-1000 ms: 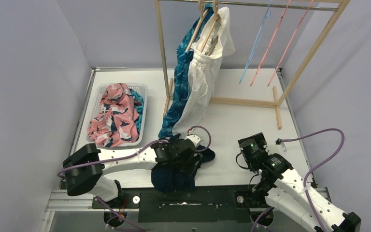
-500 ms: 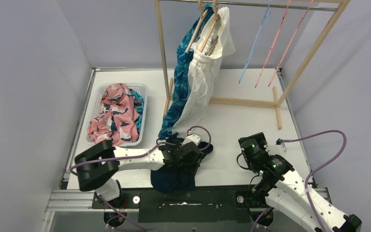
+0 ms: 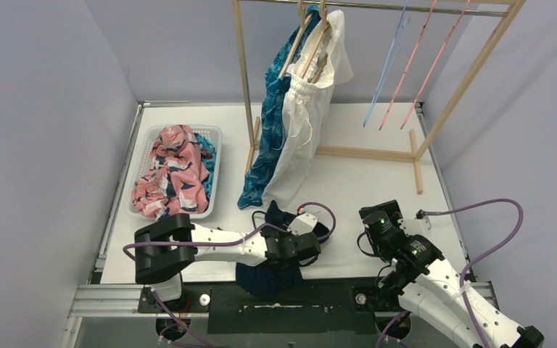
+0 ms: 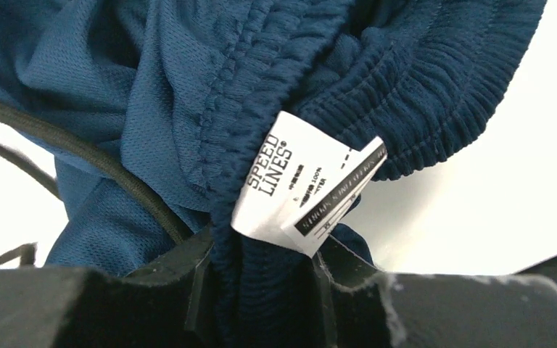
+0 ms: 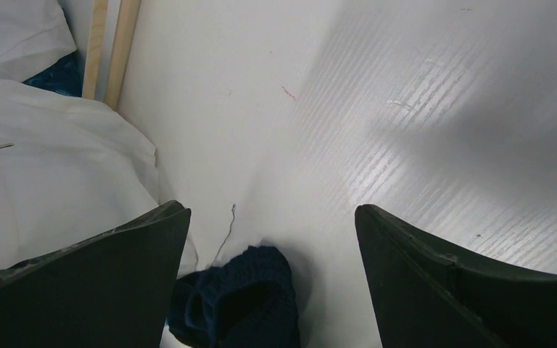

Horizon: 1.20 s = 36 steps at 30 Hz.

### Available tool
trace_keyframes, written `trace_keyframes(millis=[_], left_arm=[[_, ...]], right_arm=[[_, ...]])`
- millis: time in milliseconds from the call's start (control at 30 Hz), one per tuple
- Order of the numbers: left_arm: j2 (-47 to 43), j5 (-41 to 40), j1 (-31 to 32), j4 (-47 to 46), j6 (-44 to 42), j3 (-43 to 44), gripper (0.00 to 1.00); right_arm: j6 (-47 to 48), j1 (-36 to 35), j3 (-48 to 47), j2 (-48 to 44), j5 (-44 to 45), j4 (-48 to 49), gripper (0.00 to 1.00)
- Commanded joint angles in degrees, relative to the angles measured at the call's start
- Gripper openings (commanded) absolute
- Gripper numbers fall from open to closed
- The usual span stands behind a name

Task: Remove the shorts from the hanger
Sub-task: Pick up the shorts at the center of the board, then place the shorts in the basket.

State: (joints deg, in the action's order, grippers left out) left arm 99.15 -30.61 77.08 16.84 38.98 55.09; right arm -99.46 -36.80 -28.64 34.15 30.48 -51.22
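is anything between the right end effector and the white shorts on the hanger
Nothing visible does. Bare table separates the open right end effector from the white shorts; the navy shorts, clamped by the left end effector, lie nearer, beside that path.

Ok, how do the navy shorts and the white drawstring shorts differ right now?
The navy shorts lie crumpled at the near edge of the table, off the wooden rack; the white drawstring shorts hang full length from it. The navy pair's waistband is pinched in the left jaws; nothing grips the white pair. Both are plain fabric with gathered elastic waistbands.
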Motion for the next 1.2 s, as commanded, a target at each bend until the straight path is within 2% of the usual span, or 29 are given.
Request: trace_keyframes(millis=[0,200,267,333,500,633,733,867,1000,1067,1167], left_arm=[[-7.66,-4.57,1.90,32.45,4.32,6.72,0.00],[-19.77,-26.35,-0.44,51.31,15.01,15.54,0.00],[-21.63,-30.65,-1.65,57.76,18.34,18.42,0.00],[-23.07,-32.58,-6.12,59.50,16.90,19.54,0.00],[-25.50,-35.62,-20.16,56.16,6.23,21.97,0.00],[-29.21,-34.58,-29.93,43.36,-11.24,27.83,0.00],[-30.85,-29.03,-36.81,30.99,-26.18,32.47,0.00],[-27.26,-22.94,-47.53,22.14,-39.20,40.92,0.00],[-21.17,-16.62,-57.23,21.67,-43.12,50.62,0.00],[-19.67,-14.80,-60.85,21.77,-43.52,50.79,0.00],[-19.51,-10.98,-63.66,22.06,-41.76,45.32,0.00]], right_arm=[[-1.38,-0.10,1.01,-2.30,1.87,-1.31,0.88],[-2.31,-0.10,1.56,-3.93,2.69,-1.19,0.88],[-2.47,-0.12,1.91,-4.28,2.84,-1.40,0.88],[-2.72,-0.12,2.37,-4.63,3.47,-1.43,0.88],[-2.36,-0.13,1.62,-5.06,5.95,-1.14,0.88],[-2.40,-0.06,1.60,-4.80,7.64,-2.09,0.88],[-2.75,-0.07,2.00,-4.79,8.19,-2.12,0.88],[-2.84,-0.07,3.06,-4.64,8.57,-0.60,0.88],[-2.25,-0.06,2.42,-3.99,8.46,0.22,0.88],[-1.60,-0.06,2.12,-3.75,8.54,0.33,0.88],[-1.50,-0.12,2.33,-3.85,8.56,-0.11,0.88]])
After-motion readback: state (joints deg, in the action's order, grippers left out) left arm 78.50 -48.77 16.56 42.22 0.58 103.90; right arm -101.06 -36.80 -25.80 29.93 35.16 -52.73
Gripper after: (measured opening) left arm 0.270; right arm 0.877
